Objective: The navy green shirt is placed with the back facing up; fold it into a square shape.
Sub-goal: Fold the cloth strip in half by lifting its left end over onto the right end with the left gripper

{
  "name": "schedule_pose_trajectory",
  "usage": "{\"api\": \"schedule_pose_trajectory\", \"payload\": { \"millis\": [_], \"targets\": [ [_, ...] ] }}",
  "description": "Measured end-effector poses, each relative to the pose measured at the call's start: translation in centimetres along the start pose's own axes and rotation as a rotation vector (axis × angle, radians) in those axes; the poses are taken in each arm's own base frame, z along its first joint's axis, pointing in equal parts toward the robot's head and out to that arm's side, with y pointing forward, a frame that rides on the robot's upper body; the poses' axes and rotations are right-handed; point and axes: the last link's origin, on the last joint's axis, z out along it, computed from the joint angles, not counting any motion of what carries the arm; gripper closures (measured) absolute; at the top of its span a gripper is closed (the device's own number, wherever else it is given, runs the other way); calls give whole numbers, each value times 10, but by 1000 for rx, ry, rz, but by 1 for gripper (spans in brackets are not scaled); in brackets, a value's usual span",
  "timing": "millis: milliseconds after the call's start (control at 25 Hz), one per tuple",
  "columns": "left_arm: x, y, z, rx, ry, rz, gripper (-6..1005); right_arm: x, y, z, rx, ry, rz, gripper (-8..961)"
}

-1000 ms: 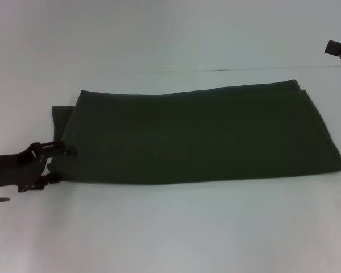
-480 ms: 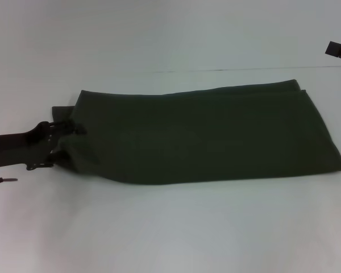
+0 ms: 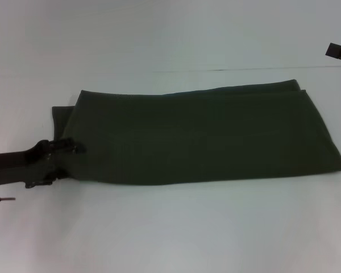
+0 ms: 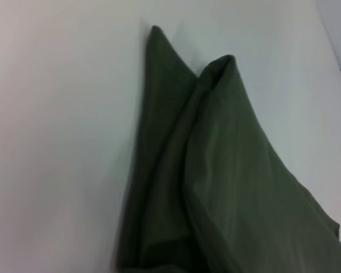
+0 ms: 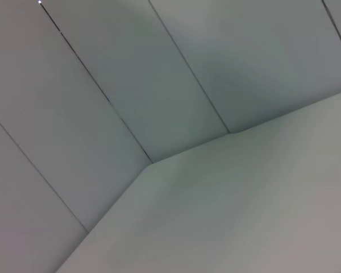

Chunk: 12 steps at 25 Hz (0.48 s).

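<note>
The shirt (image 3: 199,136) lies folded into a long band across the middle of the white table (image 3: 170,227), its ends towards the left and right edges. The left gripper (image 3: 65,162) sits at the band's left end, jaws open at the near-left corner of the cloth. The right gripper (image 3: 338,51) is parked high at the far right edge; I cannot tell how its jaws stand.

My head camera looks forward and down from well back, taking in the whole white table (image 3: 170,233), the navy green shirt (image 3: 204,136) laid across it and my left gripper (image 3: 65,162) at its left end. My left wrist camera sits close over that same end, so both views share the shirt's folded corner (image 4: 216,170). My right wrist camera faces away, onto bare table and wall panels (image 5: 131,68).
</note>
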Motion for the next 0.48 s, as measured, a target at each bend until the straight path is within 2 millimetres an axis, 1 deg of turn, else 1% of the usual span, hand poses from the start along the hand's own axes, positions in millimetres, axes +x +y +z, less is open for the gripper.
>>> {"api": "schedule_pose_trajectory", "payload": {
  "millis": [480],
  "targets": [
    [-8, -10, -4, 40, -35, -6, 108, 0, 0, 0, 0, 1, -1, 23]
  ]
}}
